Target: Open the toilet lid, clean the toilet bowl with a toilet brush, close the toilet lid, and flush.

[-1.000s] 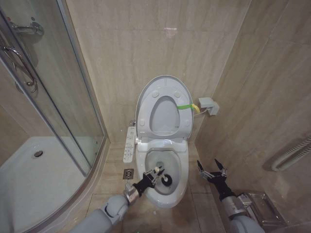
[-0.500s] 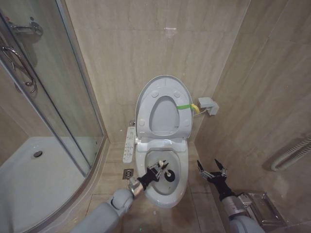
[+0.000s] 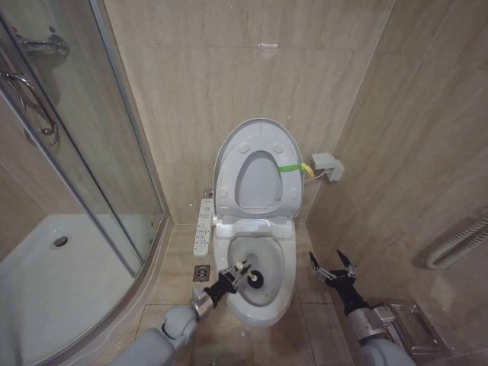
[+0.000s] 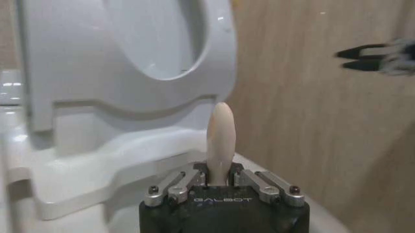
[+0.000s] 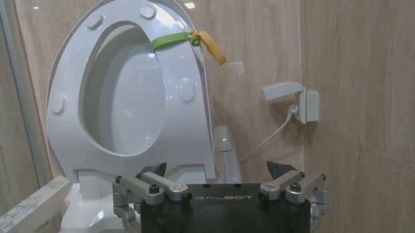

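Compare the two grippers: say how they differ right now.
The left gripper is shut on the toilet brush over the toilet bowl; the right gripper is open, holding nothing. The left reaches into the bowl; the right hangs beside it, by the wall. Both are dark, with metal fingers.

Toilet brush [image 3: 254,279] bristles too small.

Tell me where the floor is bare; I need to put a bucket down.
Bare tile lies between the shower rail and the bowl, and beside the right gripper. Inside the bowl is crowded: left gripper with brush.
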